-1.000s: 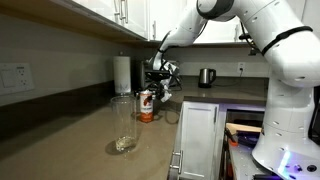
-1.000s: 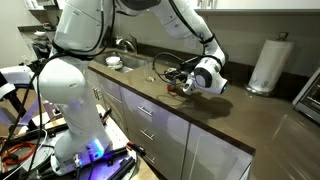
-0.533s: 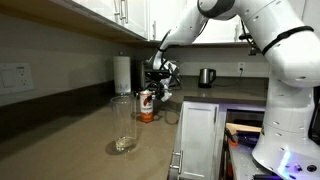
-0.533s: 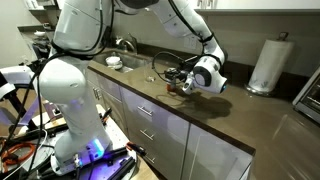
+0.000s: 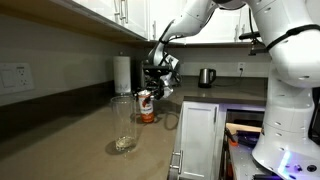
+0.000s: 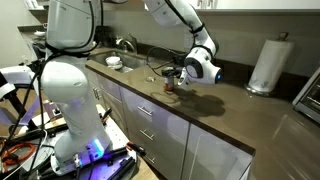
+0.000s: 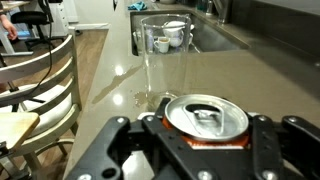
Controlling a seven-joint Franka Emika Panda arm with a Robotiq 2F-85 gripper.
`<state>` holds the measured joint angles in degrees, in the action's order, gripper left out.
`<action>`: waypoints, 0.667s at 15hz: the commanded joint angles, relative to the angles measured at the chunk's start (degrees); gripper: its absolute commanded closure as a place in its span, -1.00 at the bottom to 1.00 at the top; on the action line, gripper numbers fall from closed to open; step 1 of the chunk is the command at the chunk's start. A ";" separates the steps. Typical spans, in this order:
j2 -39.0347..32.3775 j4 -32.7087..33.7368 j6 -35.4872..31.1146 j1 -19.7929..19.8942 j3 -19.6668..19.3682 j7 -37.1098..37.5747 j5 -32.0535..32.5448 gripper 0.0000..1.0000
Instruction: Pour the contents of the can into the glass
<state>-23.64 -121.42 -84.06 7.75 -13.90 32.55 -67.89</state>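
Note:
The red-orange and white can [image 5: 146, 104] stands low over the brown counter in both exterior views [image 6: 172, 84]. In the wrist view its silver top [image 7: 205, 115] with an open tab hole fills the space between my fingers. My gripper [image 7: 200, 142] is shut on the can from the sides [image 5: 154, 88]. The tall clear glass [image 5: 123, 125] stands upright on the counter a short way from the can; in the wrist view it is just beyond the can [image 7: 162, 60]. It looks empty. The contents are hidden inside the can.
A white paper towel roll [image 5: 121, 73] stands at the back wall behind the can. A steel kettle [image 5: 206, 77] is on the far counter. A sink with dishes [image 7: 172, 36] lies beyond the glass. A wooden chair [image 7: 35, 95] stands off the counter edge.
The arm and wrist have turned a little over the can. The can has shifted slightly with the gripper. The glass has not moved.

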 commanded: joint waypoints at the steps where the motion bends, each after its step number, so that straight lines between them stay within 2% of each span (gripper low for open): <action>1: 6.92 -5.50 -4.05 -1.70 0.51 3.00 -0.08 0.48; 10: 16.54 -11.33 -3.51 -1.41 1.43 2.07 0.87 0.48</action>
<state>-12.54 -129.51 -86.65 5.80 -12.78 33.22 -67.64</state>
